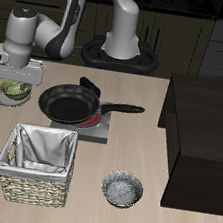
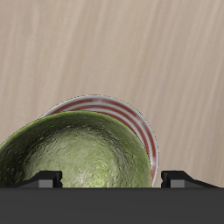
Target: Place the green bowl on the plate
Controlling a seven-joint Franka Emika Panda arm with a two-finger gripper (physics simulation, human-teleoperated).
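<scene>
The green bowl is olive outside and pale and speckled inside. It sits on the plate, whose pinkish-red rim shows past one side of the bowl. In the exterior view the bowl is near the table's edge beside the frying pan, and it mostly hides the plate. My gripper hangs just above the bowl. In the wrist view the gripper has its fingertips spread wide at the bowl's near rim, and they hold nothing.
A black frying pan rests on a small stove mid-table. A wicker basket with a white liner and a grey metallic bowl stand near the front edge. A dark cabinet fills the other side.
</scene>
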